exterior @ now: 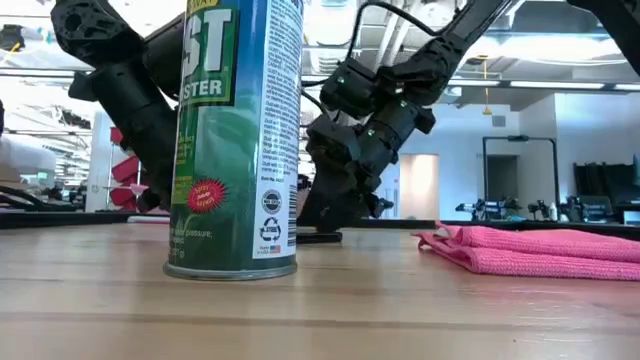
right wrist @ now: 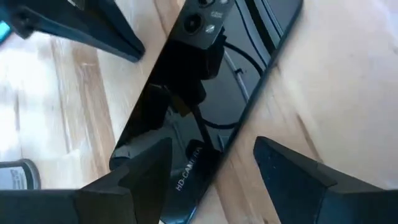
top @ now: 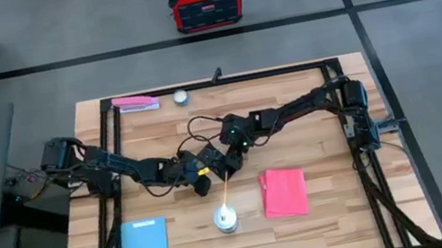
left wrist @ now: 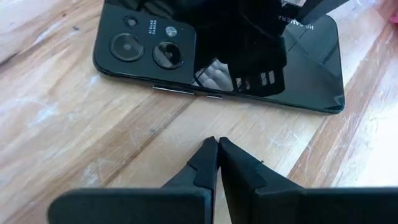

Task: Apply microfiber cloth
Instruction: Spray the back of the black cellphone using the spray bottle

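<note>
Closest to me on the table stands a spray can (exterior: pixel 237 140). Just right of it lies the microfiber cloth (top: pixel 284 192), folded flat on the wood, and nothing is holding it. So I think the wiping has not started yet. A bit farther back, near the middle, lies the black phone (left wrist: pixel 217 53), back side up. My left gripper (left wrist: pixel 217 163) hangs beside it with its fingers pressed together and empty. My right gripper (right wrist: pixel 211 171) sits over the phone with its fingers spread apart. I must still pick up the cloth.
</note>
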{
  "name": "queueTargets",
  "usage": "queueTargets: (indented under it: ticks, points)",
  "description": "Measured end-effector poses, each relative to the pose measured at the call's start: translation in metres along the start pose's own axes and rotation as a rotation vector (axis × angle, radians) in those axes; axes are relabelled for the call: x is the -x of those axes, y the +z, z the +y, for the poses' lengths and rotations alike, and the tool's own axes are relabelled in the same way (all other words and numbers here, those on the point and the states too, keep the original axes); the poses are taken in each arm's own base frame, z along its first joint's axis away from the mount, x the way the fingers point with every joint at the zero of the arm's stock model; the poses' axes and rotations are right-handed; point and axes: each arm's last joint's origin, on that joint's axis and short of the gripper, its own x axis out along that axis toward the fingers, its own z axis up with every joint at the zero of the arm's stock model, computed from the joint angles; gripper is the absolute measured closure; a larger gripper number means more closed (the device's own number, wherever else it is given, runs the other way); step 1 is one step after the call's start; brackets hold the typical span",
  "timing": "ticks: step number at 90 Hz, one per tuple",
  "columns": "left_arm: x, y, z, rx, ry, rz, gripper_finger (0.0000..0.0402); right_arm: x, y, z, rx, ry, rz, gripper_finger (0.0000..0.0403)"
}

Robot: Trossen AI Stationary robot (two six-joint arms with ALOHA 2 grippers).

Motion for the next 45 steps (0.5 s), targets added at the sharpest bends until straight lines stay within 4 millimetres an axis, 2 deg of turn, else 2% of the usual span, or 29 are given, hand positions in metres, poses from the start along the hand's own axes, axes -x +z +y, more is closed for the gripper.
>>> queueTargets:
  ticks: [45]
  points:
    - [-0.011, 0.008, 0.002, 0.003, -0.026, -0.044, 0.0402, -0.003, -0.003, 0.010, -0.002, 0.062, -0.029, 0.0185]
